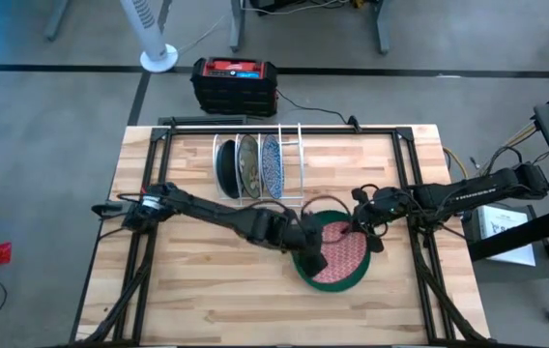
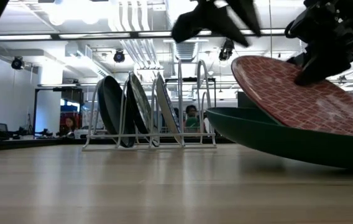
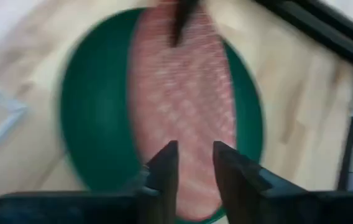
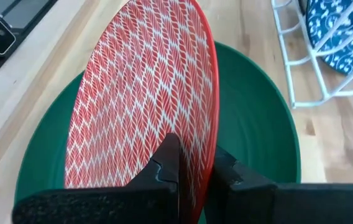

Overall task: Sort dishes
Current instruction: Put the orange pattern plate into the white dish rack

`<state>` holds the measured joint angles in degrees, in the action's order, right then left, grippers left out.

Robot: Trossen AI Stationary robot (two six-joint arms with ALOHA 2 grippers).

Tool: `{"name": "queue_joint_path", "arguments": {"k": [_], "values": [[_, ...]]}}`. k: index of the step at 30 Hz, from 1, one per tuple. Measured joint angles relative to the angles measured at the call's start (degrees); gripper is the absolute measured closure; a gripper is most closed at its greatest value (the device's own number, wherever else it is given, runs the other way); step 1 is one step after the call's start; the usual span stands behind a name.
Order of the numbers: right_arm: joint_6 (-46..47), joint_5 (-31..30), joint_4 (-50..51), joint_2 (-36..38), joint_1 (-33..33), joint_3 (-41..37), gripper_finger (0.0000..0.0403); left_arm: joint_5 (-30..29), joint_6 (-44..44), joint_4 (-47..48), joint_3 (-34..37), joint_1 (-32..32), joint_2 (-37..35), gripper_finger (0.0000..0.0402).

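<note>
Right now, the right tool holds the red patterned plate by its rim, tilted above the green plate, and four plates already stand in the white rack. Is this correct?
Not quite: the white rack holds three plates, not four, as the high view shows. The rest stands: the right tool pinches the rim of the red patterned plate, tilted over the green plate.

I see a plain green plate point(image 4: 257, 137) on the pale wood-grain counter point(image 1: 187, 290). On it, tilted, is the red plate point(image 4: 139, 93) with a white leaf-like pattern. Beyond the green plate, the white wire rack point(image 1: 289, 159) holds a dark teal plate point(image 1: 226, 169), an olive mottled plate point(image 1: 248, 166) and a blue-and-white patterned plate point(image 1: 271, 166). Both grippers, right gripper point(image 4: 192, 171) and left gripper point(image 3: 195, 165), are black.
</note>
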<state>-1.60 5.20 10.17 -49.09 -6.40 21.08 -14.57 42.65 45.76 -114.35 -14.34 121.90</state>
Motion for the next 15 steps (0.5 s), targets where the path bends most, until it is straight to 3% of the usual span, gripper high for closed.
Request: {"name": "queue_joint_path", "arguments": {"k": [8, 15], "values": [[-0.34, 0.02, 0.28, 0.25, -0.36, 0.30, 0.0387, -2.79, -1.38, 3.54, -4.06, 1.26, 0.66, 0.0221], [0.26, 0.29, 0.22, 0.26, -0.47, 0.33, 0.0391, -2.86, -1.02, 3.40, -2.88, 1.41, 0.81, 0.0193]]}}
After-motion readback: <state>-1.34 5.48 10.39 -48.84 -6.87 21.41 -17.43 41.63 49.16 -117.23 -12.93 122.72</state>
